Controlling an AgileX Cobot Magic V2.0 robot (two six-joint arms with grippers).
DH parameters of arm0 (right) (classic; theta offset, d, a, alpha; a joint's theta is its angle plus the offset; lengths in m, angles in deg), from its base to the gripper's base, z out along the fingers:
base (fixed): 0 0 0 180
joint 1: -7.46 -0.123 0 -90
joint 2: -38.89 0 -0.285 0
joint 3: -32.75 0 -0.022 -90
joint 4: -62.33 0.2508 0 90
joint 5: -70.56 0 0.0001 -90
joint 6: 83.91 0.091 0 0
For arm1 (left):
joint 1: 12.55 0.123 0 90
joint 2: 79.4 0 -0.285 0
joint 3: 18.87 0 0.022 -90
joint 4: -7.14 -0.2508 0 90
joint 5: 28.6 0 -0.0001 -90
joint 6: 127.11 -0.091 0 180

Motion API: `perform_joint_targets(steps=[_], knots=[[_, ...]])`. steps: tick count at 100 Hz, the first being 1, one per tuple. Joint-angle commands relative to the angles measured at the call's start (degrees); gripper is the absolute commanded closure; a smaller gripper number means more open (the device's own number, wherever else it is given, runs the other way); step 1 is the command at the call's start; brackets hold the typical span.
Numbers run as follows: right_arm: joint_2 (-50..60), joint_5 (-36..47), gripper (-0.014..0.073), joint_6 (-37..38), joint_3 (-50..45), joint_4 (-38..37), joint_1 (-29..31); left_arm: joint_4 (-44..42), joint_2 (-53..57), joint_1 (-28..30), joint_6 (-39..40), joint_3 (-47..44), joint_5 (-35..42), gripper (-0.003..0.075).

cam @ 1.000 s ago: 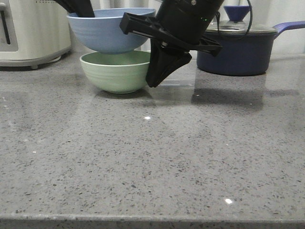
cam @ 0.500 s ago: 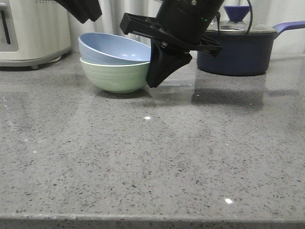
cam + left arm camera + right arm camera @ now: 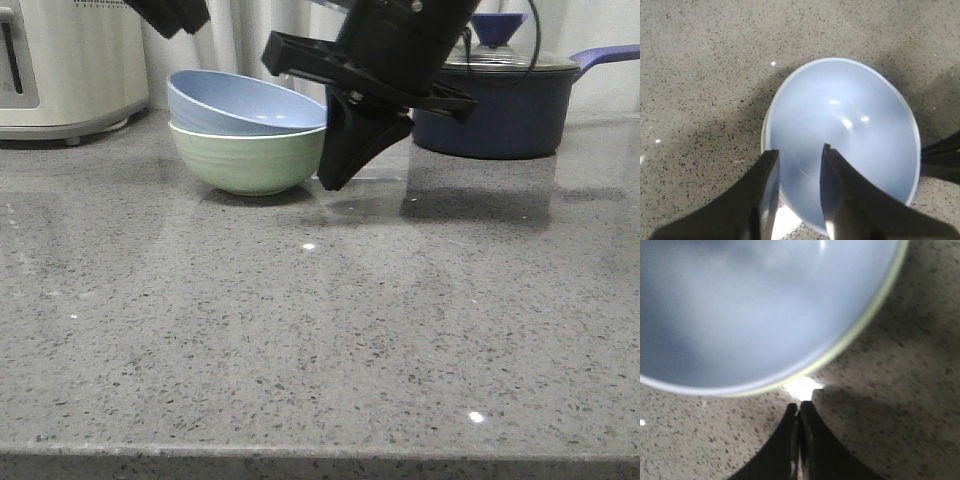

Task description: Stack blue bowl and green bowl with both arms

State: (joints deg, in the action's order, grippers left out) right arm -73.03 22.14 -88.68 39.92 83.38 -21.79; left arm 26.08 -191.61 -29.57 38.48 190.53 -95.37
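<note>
- Left gripper (image 3: 799, 172): jaws narrowly parted, holding nothing, hanging above the blue bowl (image 3: 845, 135); in the front view only its tips show at the top edge (image 3: 170, 14), well clear of the rim.
- Right gripper (image 3: 799, 440): fingers pressed together, empty, tips low near the counter (image 3: 320, 330) just beside the green bowl (image 3: 250, 160), apart from its wall as far as the front view shows.
- Blue bowl sits inside the green bowl but tilted, its left rim higher, right rim sunk near the green rim. The stack rests at the back of the counter.
- Judgement: stacking is nearly finished; what remains is seating and clearing away.
- To do this well: lift the left arm straight up, no sideways drift that could catch the raised rim. Draw the right arm away from the green bowl's side, not across it, so the pair is not nudged.
- If the tilt persists, a light downward press on the high rim should level it.
- Count: one blue bowl, one green bowl, two grippers.
- Also one navy lidded saucepan (image 3: 500, 100) behind on the right and one cream appliance (image 3: 70, 65) on the left.
</note>
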Motion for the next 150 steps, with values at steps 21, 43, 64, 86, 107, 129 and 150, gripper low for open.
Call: perform_joint_targets(steps=[21, 43, 64, 86, 107, 129, 150], knots=[[8.7, 0.5, 0.0673, -0.6, 0.8, -1.1, 3.8, 1.5, 14.6, 4.8, 0.3, -13.8, 10.8, 0.0729], [14.9, 2.3, 0.0673, -0.3, -3.5, -3.5, 4.9, 1.4, 25.6, 10.1, 0.3, -28.8, 17.5, 0.0741], [22.4, 6.8, 0.0673, -0.2, -10.2, -4.3, 4.9, 1.4, 36.3, 14.7, 0.3, -39.8, 21.6, 0.0741], [31.2, 11.2, 0.0673, 0.3, -18.1, -4.7, 4.9, 0.8, 46.5, 18.7, 0.3, -48.3, 22.7, 0.0741], [40.3, 15.1, 0.0673, 5.1, -26.6, -10.0, 4.9, -0.9, 56.0, 19.9, 0.3, -55.5, 25.5, 0.0741], [49.6, 16.0, 0.0673, 13.8, -34.5, -19.3, 4.9, -1.2, 64.6, 19.9, 0.3, -62.6, 29.1, 0.0741], [59.4, 16.8, 0.0673, 20.3, -41.5, -26.7, 4.9, -1.2, 68.8, 19.9, 0.3, -67.4, 30.8, 0.0741]])
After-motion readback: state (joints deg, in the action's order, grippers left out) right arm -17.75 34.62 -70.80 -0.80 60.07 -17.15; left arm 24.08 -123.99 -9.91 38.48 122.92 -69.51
